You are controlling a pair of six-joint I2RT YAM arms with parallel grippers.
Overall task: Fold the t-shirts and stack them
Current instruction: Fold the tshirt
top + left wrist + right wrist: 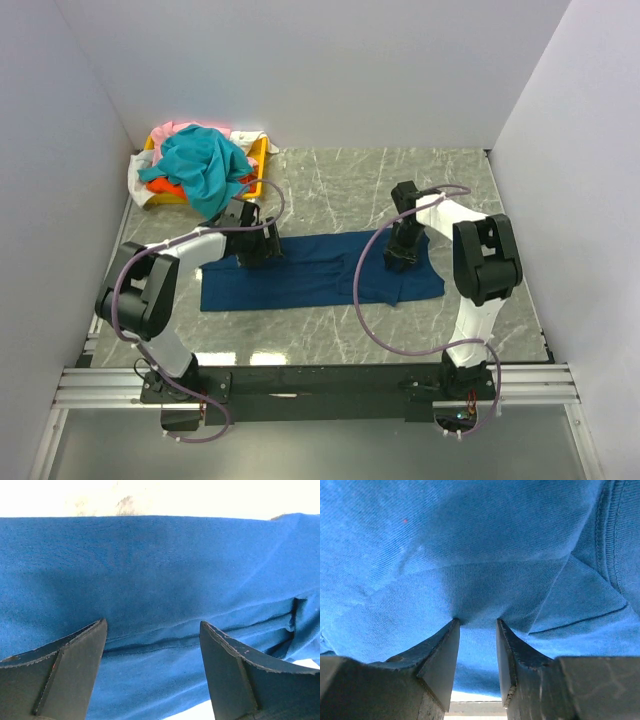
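Observation:
A navy blue t-shirt (320,270) lies on the marble table as a long flat strip. My left gripper (262,252) hovers over its left part, jaws wide open with nothing between them (152,623); a hem seam of the shirt (160,565) runs just under the tips. My right gripper (400,258) is down on the right part, near the collar. Its jaws stand partly open (477,621), tips pressed into the cloth (470,545), the gap between the pads empty. Teal (205,165), orange (165,187), pink (175,130) and white (140,180) t-shirts lie heaped at the back left.
The heap sits in a shallow yellow tray (258,160) in the back left corner. White walls close in the table on the left, back and right. The arms' cables loop over the shirt and the near table.

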